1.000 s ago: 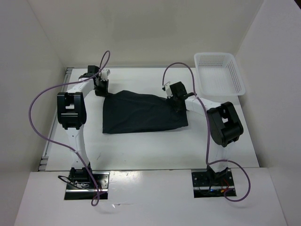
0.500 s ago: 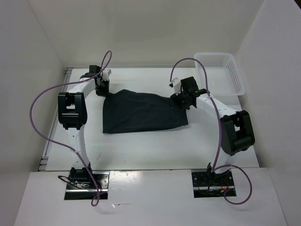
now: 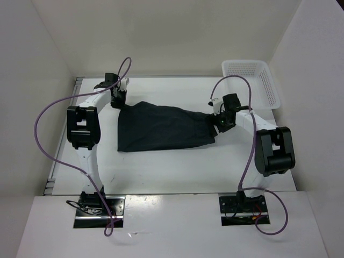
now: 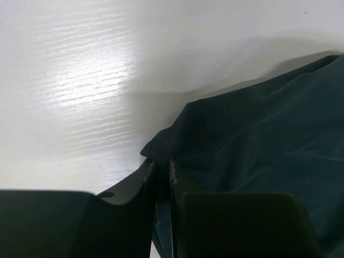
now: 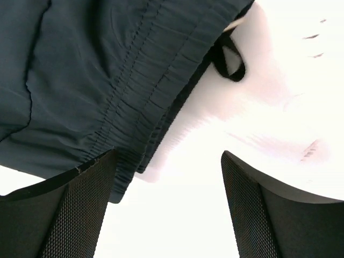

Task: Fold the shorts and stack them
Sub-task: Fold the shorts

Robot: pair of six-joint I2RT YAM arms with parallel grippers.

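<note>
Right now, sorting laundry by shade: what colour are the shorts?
Very dark navy, nearly black, plain; the shorts show best in the right wrist view.

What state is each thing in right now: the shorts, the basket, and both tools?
shorts: one pair lying flat, far-left corner pinched, not stacked.
left tool: shut on the shorts' corner.
right tool: open at the shorts' right edge, gripping nothing.
basket: upright, empty, far right.
</note>
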